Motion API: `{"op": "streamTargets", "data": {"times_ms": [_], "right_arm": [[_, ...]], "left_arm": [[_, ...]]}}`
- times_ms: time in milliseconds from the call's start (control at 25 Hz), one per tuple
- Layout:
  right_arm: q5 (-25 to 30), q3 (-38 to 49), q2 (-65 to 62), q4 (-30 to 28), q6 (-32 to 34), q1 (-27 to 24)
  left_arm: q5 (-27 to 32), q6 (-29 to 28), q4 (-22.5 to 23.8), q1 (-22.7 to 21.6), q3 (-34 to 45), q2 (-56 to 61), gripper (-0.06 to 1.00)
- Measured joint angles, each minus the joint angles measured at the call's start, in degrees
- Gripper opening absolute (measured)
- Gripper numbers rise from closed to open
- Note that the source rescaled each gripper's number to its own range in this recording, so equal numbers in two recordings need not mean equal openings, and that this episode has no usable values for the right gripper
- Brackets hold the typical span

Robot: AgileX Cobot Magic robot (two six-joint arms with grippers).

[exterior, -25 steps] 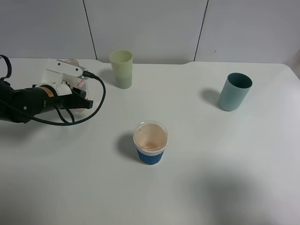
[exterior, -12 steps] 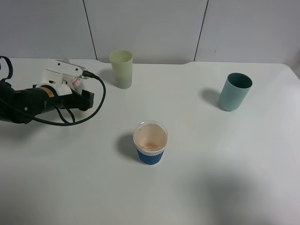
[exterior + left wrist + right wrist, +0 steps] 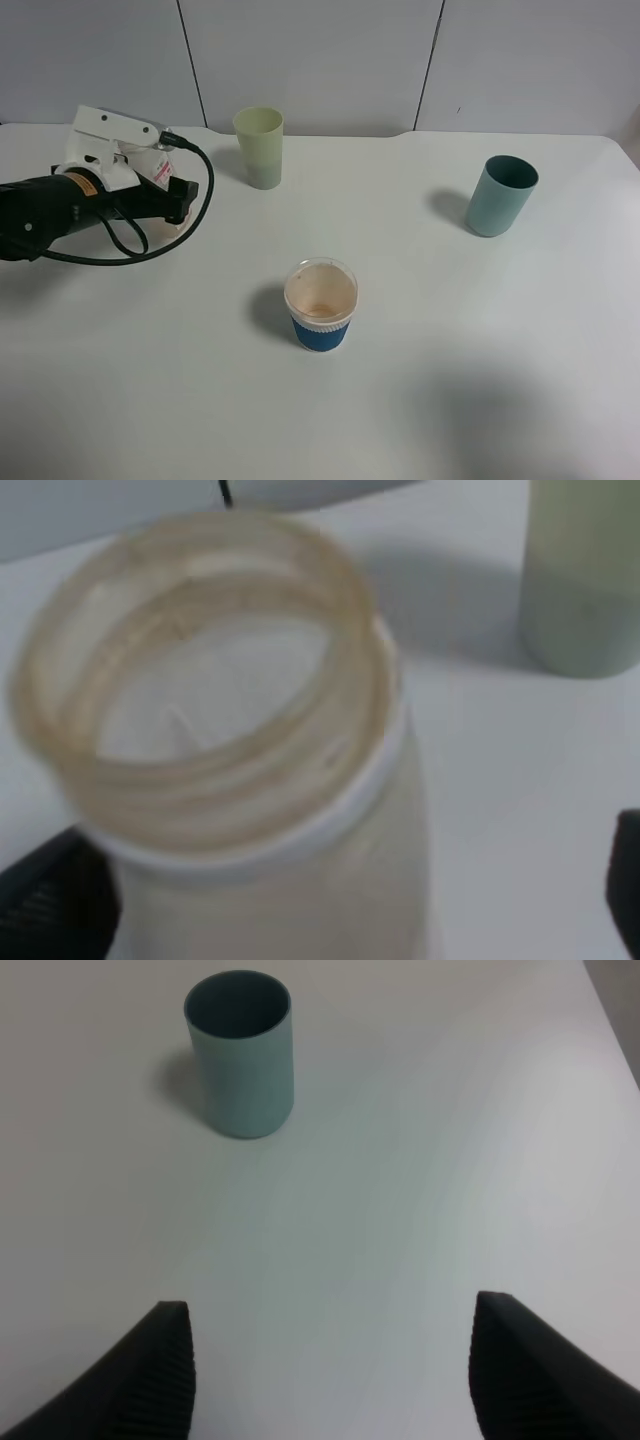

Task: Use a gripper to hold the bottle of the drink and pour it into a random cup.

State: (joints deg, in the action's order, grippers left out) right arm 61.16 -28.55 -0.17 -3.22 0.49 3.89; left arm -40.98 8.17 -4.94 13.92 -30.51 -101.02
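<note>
From the high camera I see my left gripper lying low over the table, with the bottle right at its fingers; only the red-printed label shows past the white bracket. The pale green cup stands a little beyond the fingers; the blue-sleeved cup and the teal cup are well apart from them.

On the left wrist camera the bottle fills the picture between my fingers, mouth open, no cap, upright as far as I can tell. The fingers stand wide on either side and do not appear to press it, so I call them released. The green cup sits just past the bottle.

On the right wrist camera my right gripper is spread open and empty, the teal cup ahead of it.

I judge the bottle light, thin-walled and easy to crush or tip. I would grip the flat sides low on the body, gently, since the open mouth will spill
</note>
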Motion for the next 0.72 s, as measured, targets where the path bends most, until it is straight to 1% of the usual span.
{"op": "streamTargets", "data": {"times_ms": [280,400,720], "right_arm": [[0.0,0.0,0.0,0.0,0.0,0.0],[0.0,0.0,0.0,0.0,0.0,0.0],[0.0,0.0,0.0,0.0,0.0,0.0]], "left_arm": [[0.2,-0.1,-0.2,0.2,4.2,9.8,0.98],[1.7,-0.1,-0.2,0.2,5.5,15.6,0.98],[12.4,0.2,-0.9,0.2,5.6,34.4,0.98]]}}
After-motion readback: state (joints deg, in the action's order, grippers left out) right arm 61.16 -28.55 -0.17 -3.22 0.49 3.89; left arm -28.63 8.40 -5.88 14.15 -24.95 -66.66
